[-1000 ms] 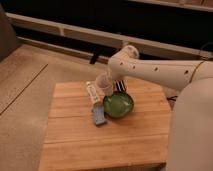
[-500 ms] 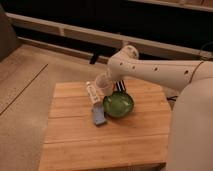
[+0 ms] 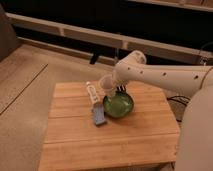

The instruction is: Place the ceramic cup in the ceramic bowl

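I see gripper [image 3: 113, 88] apparently grasping ceramic cup [image 3: 106, 83], raised off tabletop [image 3: 75, 140], above left rim of ceramic bowl [image 3: 118, 105].

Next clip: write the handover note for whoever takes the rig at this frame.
Gripper: above the table's far side, just over the bowl's left rim, carrying the cup off the table.
Bowl: on the table, centre-right, nothing in it.
Also there: a blue object left of the bowl, a white tube behind that.
Done: cup picked up and brought to the bowl's edge.
Left: move it over the middle of the bowl, lower, release, withdraw.
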`<state>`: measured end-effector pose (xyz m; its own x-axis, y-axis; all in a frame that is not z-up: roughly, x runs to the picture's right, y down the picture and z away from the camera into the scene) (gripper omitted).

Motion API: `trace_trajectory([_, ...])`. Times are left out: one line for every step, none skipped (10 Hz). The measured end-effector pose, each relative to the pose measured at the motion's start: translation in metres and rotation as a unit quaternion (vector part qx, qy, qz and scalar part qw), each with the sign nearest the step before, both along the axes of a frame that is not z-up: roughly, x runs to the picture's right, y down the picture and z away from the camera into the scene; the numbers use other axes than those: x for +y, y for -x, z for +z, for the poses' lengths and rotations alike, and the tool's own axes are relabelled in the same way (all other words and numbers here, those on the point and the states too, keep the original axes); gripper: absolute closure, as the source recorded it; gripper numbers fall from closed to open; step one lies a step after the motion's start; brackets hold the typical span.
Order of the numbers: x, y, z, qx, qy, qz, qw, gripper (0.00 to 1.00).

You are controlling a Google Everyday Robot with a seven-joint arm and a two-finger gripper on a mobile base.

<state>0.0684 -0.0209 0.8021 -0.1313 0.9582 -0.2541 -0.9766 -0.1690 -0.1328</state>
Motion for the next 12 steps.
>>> trace_trajectory([0.011, -0.004, -0.005, 0.004, 0.004, 0.012, 0.9999, 1.0])
trace_trajectory([0.018, -0.006, -0.008, 0.006, 0.006, 0.017, 0.9998, 1.0])
trace_trajectory([0.025, -0.009, -0.009, 0.007, 0.008, 0.026, 0.9996, 1.0])
trace_trajectory([0.035, -0.018, -0.006, 0.008, 0.011, 0.041, 0.9991, 1.0])
trace_trajectory([0.04, -0.023, -0.002, 0.009, 0.014, 0.048, 0.9987, 1.0])
trace_trajectory([0.047, -0.026, 0.005, 0.011, 0.02, 0.051, 0.9984, 1.0])
trace_trajectory([0.052, -0.031, 0.013, 0.019, 0.027, 0.048, 0.9983, 0.99])
trace_trajectory([0.057, -0.037, 0.021, 0.027, 0.035, 0.045, 0.998, 0.93])
trace_trajectory([0.061, -0.041, 0.03, 0.031, 0.042, 0.04, 0.9978, 0.83])
trace_trajectory([0.062, -0.041, 0.038, 0.032, 0.045, 0.036, 0.9978, 0.73])
trace_trajectory([0.061, -0.036, 0.044, 0.026, 0.048, 0.034, 0.9979, 0.61])
trace_trajectory([0.06, -0.031, 0.047, 0.022, 0.047, 0.032, 0.9982, 0.54])
